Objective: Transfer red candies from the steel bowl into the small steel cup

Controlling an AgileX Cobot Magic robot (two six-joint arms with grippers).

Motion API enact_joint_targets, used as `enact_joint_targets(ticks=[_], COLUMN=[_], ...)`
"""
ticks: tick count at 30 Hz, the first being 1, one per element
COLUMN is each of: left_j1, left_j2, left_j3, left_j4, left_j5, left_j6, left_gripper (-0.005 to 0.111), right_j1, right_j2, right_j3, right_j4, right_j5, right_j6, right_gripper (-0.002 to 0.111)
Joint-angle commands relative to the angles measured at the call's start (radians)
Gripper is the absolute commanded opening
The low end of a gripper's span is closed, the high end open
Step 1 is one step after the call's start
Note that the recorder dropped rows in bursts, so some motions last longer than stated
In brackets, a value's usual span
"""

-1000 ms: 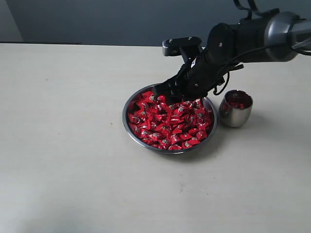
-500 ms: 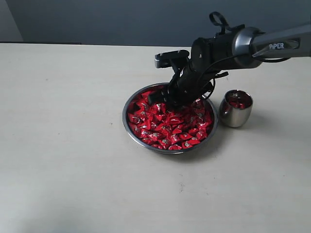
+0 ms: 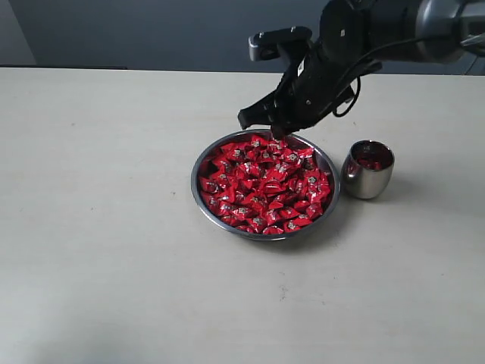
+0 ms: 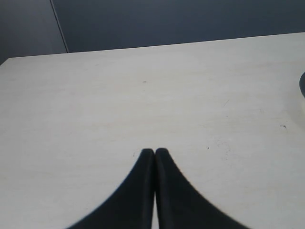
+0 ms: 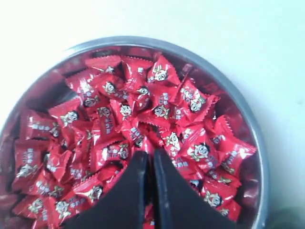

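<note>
The steel bowl (image 3: 194,182) sits mid-table, heaped with red candies (image 3: 265,186). To its right stands the small steel cup (image 3: 367,176), with a few red candies showing inside. My right gripper (image 3: 261,125) hovers just above the bowl's far rim, lifted off the pile. In the right wrist view its fingers (image 5: 151,153) are pinched almost together, with a sliver of red wrapper between them, over the candies (image 5: 143,109) and bowl rim (image 5: 143,42). My left gripper (image 4: 154,151) is shut and empty over bare table, and it is out of the exterior view.
The pale tabletop (image 3: 98,227) stretches wide to the left and front of the bowl. The right arm (image 3: 379,30) reaches in from the upper right, above the cup. A dark wall runs behind the table's far edge.
The right gripper dipped into the candies at the bowl's far side, then rose up and back off the pile. Bowl and cup stayed put.
</note>
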Motion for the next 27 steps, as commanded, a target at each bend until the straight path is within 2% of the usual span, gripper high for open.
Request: enact_joint_targets(ticks=[1, 4, 8, 14, 17, 27], left_j1=[-0.008, -0.008, -0.008, -0.008, -0.008, -0.008], left_j2=[-0.005, -0.005, -0.005, -0.005, -0.005, -0.005], left_j3=[-0.008, -0.008, -0.008, -0.008, -0.008, -0.008], left_j4=[0.002, 0.002, 0.002, 0.002, 0.002, 0.002], left_j5=[-0.005, -0.005, -0.005, -0.005, -0.005, -0.005], left_j6=[-0.002, -0.002, -0.002, -0.002, -0.002, -0.002], left_gripper=[0.000, 0.000, 0.000, 0.000, 0.000, 0.000], right_j1=[-0.006, -0.036, -0.116, -0.203, -0.212, -0.212], right_j2=[-0.116, -0.184, -0.249, -0.270, -0.267, -0.225], right_j3=[0.045, 0.104, 0.203, 0.352, 0.393, 0.398], right_j4=[-0.128, -0.230, -0.232, -0.221, -0.226, -0.252], right_j5=[0.024, 0.025, 0.005, -0.126, -0.188, -0.215], right_j6=[0.073, 0.162, 0.177, 0.179, 0.179, 0.179], right_gripper=[0.000, 0.000, 0.000, 0.000, 0.000, 0.001])
